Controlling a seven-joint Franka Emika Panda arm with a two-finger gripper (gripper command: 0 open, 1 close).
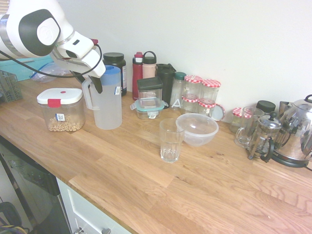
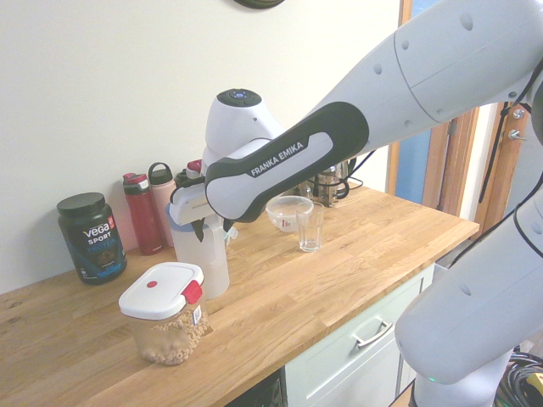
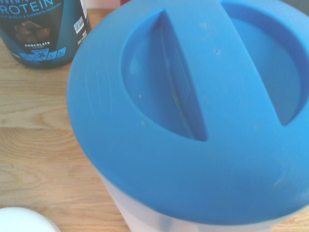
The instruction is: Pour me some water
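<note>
Oak-plank worktop [image 1: 146, 170] fills the first exterior view, and the white two-finger gripper [image 1: 89, 81] hangs over the handle of the tall frosted-white plastic jug with its blue lid [image 1: 108, 105], between a red-latched cereal box [image 1: 60, 109] and an empty ribbed tumbler [image 1: 171, 140]. From the second exterior view the dark fingers [image 2: 197, 231] straddle that handle, but how far apart they stand, or whether they grip, I cannot tell. Up close on the wrist, the blue lid [image 3: 193, 111] crowds everything, a dark protein tub [image 3: 41, 29] behind; the water itself doesn't show.

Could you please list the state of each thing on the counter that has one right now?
Jug: upright, blue lid on.
End effector: at the jug's handle, grip unclear.
Drinking glass: upright, empty.
Clear bowl: upright, empty.
Cereal container: lid closed, partly filled.
</note>
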